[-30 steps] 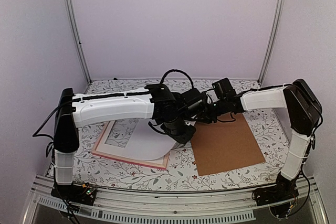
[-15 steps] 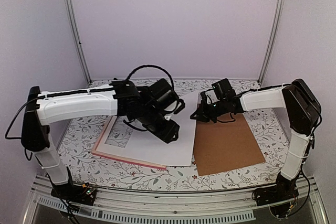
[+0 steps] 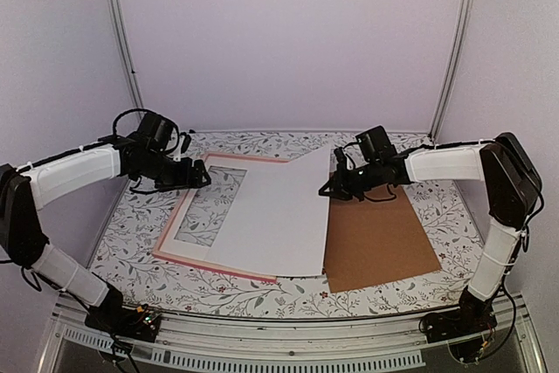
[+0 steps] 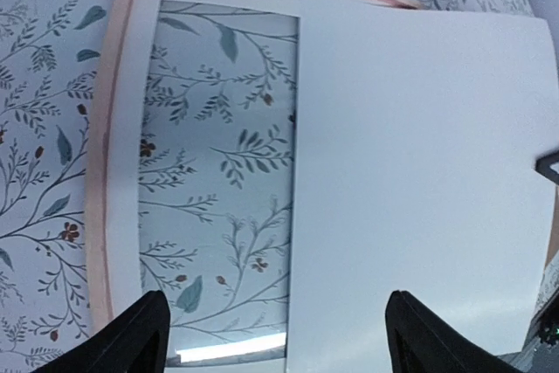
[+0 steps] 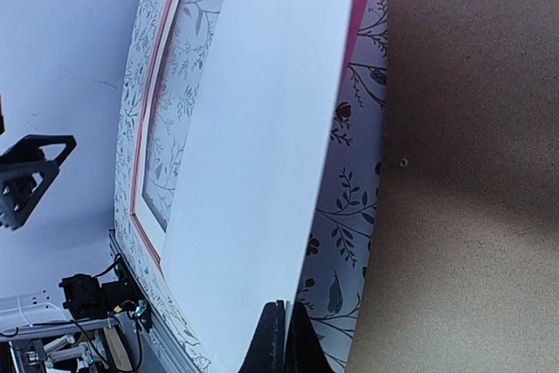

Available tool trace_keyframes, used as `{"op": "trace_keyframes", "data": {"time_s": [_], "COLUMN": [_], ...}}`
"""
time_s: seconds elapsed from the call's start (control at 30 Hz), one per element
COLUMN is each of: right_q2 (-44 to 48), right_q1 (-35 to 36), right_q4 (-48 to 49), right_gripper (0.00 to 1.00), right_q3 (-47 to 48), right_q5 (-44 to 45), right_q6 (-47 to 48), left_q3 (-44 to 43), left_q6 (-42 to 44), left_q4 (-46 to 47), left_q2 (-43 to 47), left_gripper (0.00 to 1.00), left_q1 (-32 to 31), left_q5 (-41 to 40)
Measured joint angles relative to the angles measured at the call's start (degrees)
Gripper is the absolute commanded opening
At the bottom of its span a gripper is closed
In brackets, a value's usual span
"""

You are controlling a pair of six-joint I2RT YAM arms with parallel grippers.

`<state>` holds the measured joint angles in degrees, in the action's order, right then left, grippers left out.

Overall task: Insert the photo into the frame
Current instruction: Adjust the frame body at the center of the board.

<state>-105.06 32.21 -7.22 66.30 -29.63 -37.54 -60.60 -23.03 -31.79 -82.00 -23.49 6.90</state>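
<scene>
The photo (image 3: 279, 216), white side up, lies skewed across the frame (image 4: 101, 181), its right edge pinched in the closed right gripper (image 3: 336, 183). The left gripper (image 3: 196, 176) hangs open above the frame's far-left side. Best to square its 4 corners inside the pink border before releasing. Lilac walls (image 3: 288, 41), floral tablecloth (image 3: 393, 284), brown backing board (image 3: 380, 238) right.

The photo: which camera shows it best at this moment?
Top external: the photo lies nearly whole in view, white back up, overlapping the frame, its far right edge pinched by the right gripper. Left wrist cuts off one end; right wrist sees it at a steep slant.
</scene>
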Motion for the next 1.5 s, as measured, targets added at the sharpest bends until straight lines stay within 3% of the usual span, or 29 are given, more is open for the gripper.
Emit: {"op": "trace_keyframes", "data": {"time_s": [0.17, 0.47, 0.97, 1.3, 1.5], "right_q2": [0.1, 0.1, 2.1, 2.3, 2.5], "right_q1": [0.0, 0.0, -0.2, -0.3, -0.3], "right_q4": [-0.6, -1.9, -4.5, -9.2, -12.1], "right_gripper": [0.00, 0.00, 0.00, 0.00, 0.00], "right_q3": [0.1, 0.8, 4.0, 9.9, 15.0], "right_q5": [-0.9, -1.2, -2.5, -4.2, -5.9], "right_q6": [1.2, 3.1, 4.0, 5.3, 5.6], "left_q3": [3.3, 3.5, 12.6, 22.5, 28.9], "left_q6": [-0.7, -1.1, -3.6, -6.2, -9.8], "left_q4": [3.7, 8.8, 20.4, 25.6, 26.9], "left_q2": [-2.6, -12.1, -14.3, -6.6, 0.5], "left_gripper": [0.97, 0.97, 0.93, 0.91, 0.91], "left_q1": [9.9, 15.9, 16.4, 15.5, 11.4], "left_q5": [0.9, 0.4, 9.5, 14.8, 17.4]}}
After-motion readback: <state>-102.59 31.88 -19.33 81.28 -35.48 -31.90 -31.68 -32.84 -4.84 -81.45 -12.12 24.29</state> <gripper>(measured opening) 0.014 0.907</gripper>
